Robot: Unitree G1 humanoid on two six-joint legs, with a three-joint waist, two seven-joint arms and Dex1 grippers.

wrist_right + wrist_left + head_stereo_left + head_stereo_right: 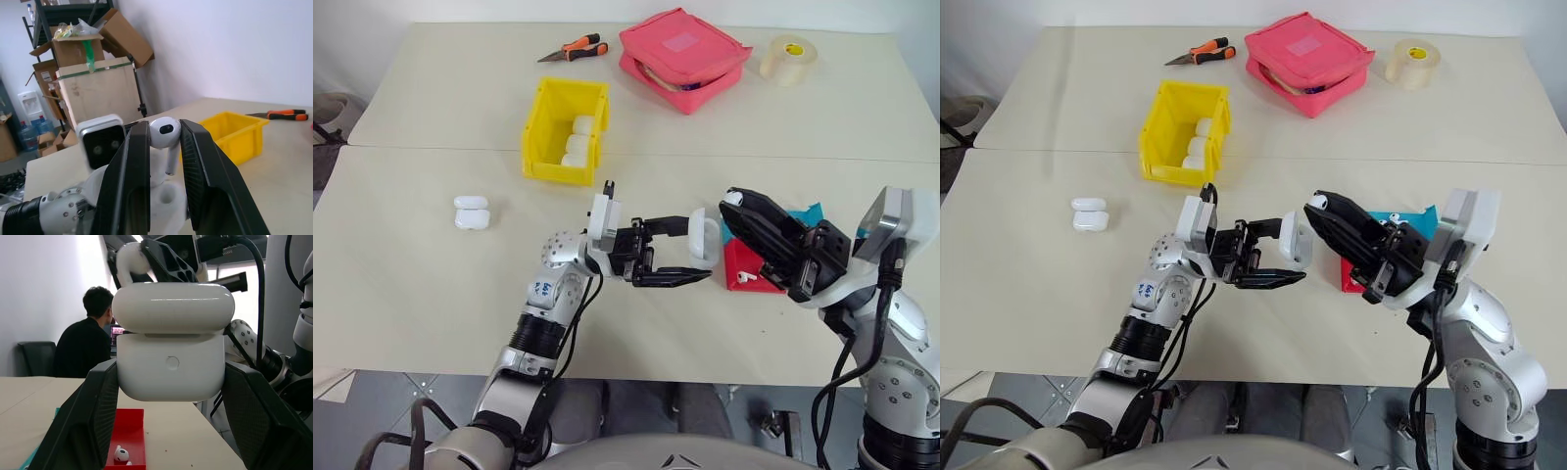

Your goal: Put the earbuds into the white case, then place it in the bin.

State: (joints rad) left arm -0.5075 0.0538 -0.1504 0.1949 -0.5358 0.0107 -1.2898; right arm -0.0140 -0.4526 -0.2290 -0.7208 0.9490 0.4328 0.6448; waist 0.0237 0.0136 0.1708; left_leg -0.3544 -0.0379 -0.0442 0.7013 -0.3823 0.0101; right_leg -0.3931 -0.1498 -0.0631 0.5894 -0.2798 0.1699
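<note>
My left gripper [697,251] is shut on a white case [705,240] with its flip lid open, held above the table's front middle. The case body [171,364] sits clamped between the two black fingers [93,421]. Just to the right, my right gripper [736,204] is shut on one earbud [165,134], whose stem points down toward the open case [166,196] and stays apart from it. Another earbud [121,454] lies in the red tray [131,431]. The yellow bin [540,127] stands further back on the left, with three white cases [579,142] in it.
One more white case lies on the table at the left. A pink pouch [683,57], a tape roll [789,57] and orange-handled pliers [576,49] lie along the far side. The blue-and-red tray [740,266] sits under my right arm. A person [90,345] sits in the background.
</note>
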